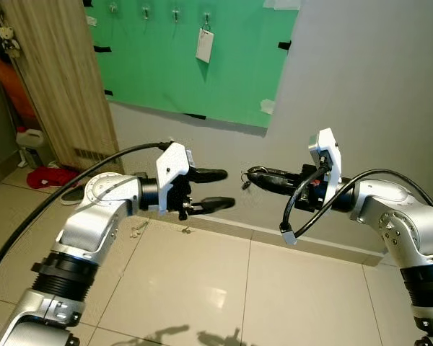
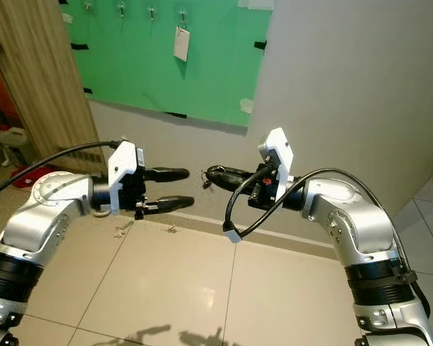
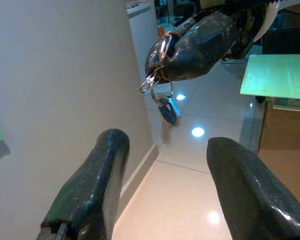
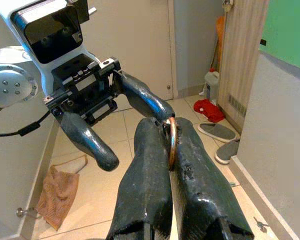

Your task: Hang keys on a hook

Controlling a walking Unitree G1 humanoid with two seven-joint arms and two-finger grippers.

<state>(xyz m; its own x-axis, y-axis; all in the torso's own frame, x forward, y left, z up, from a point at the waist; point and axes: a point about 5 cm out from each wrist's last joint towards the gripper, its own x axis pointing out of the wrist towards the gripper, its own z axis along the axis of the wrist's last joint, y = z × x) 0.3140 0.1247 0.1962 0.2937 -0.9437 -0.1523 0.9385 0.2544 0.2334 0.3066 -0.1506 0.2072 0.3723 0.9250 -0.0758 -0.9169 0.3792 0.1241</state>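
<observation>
My right gripper point(image 1: 251, 174) is shut on a key ring point(image 4: 172, 142), from which small keys point(image 3: 166, 108) dangle below the fingertips. My left gripper point(image 1: 222, 189) faces it, open, a short gap away, with nothing between its fingers point(image 3: 242, 185). On the wall above hangs a green board point(image 1: 180, 65) with a row of small hooks point(image 1: 175, 13). One hook carries a white tag point(image 1: 205, 45). Both grippers are held well below the board.
A wooden door panel point(image 1: 58, 79) stands at the left, with a red cloth point(image 1: 47, 176) and a white bottle point(image 1: 30, 138) on the floor beside it. Small keys or bits point(image 1: 138, 228) lie on the tiled floor by the baseboard.
</observation>
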